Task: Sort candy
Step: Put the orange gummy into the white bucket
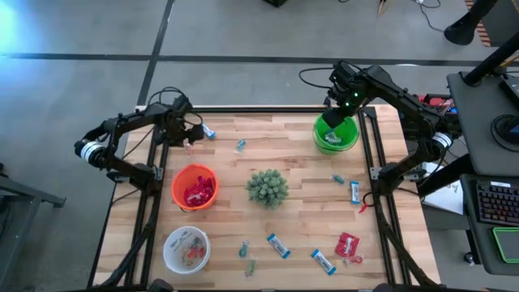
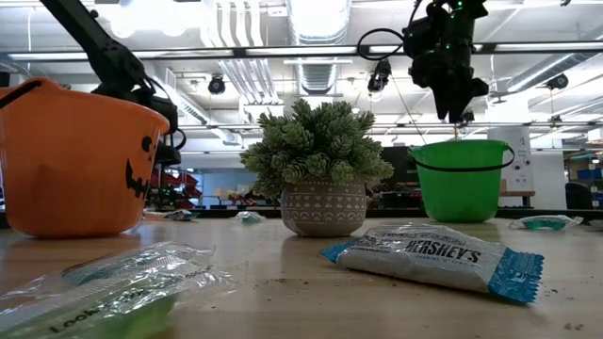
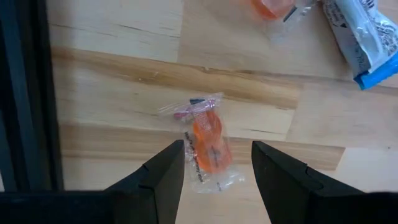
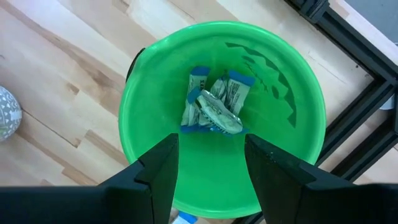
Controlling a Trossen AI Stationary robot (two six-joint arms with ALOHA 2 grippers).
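Note:
My left gripper [image 3: 216, 163] is open above the table's far left; its fingers stand on either side of an orange sweet in a clear wrapper [image 3: 208, 144] that lies flat on the wood [image 1: 189, 147]. A blue-and-white bar [image 3: 362, 38] lies beside it [image 1: 208, 130]. My right gripper [image 4: 211, 163] is open and empty above the green bucket [image 1: 336, 133], which holds several blue-and-white bars [image 4: 213, 106]. More candy lies on the table: blue-and-white bars [image 1: 278, 245] [image 1: 323, 261] [image 1: 354, 191], a red packet [image 1: 347, 244], teal pieces [image 1: 240, 146] [image 1: 337, 179].
An orange pumpkin bucket [image 1: 195, 186] holds red packets. A white bowl [image 1: 186, 248] at the near left holds mixed candy. A spiky green plant in a pot [image 1: 267, 187] stands mid-table. Black frame rails [image 1: 156, 178] run along both table sides.

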